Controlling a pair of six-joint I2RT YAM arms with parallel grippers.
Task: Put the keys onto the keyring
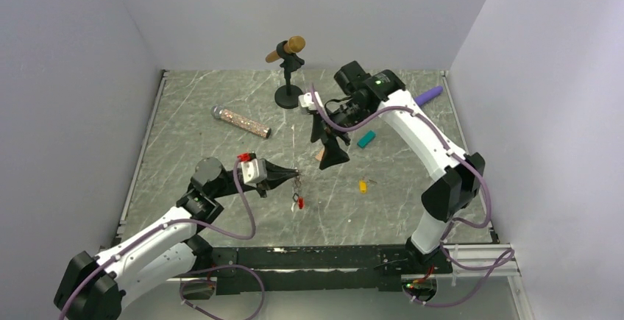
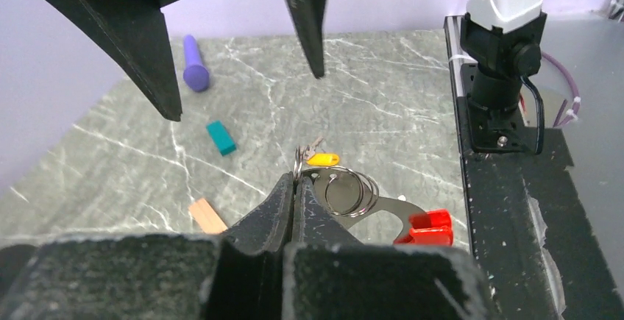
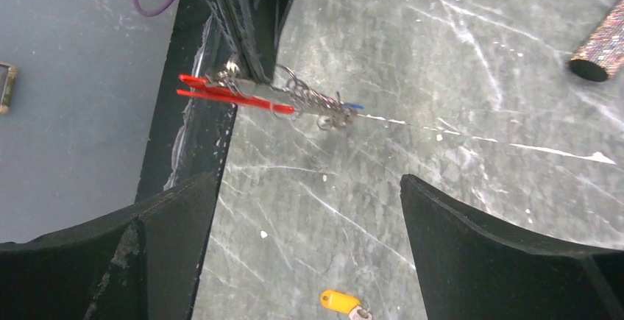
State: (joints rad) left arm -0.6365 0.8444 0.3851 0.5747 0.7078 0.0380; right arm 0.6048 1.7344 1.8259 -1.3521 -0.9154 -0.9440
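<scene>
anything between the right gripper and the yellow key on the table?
Nothing visible. The right gripper hangs open above bare table, and the yellow key lies alone in the gap between its fingers in the wrist view. The left gripper, shut on the keyring, is off to one side.

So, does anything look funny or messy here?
Nothing is broken or spilled. The keyring dangles from the shut left claw instead of lying flat, and one yellow key lies alone on the table, off the ring.

Grey marbled table (image 1: pixel 221 213), plain lilac walls (image 1: pixel 294 4)
</scene>
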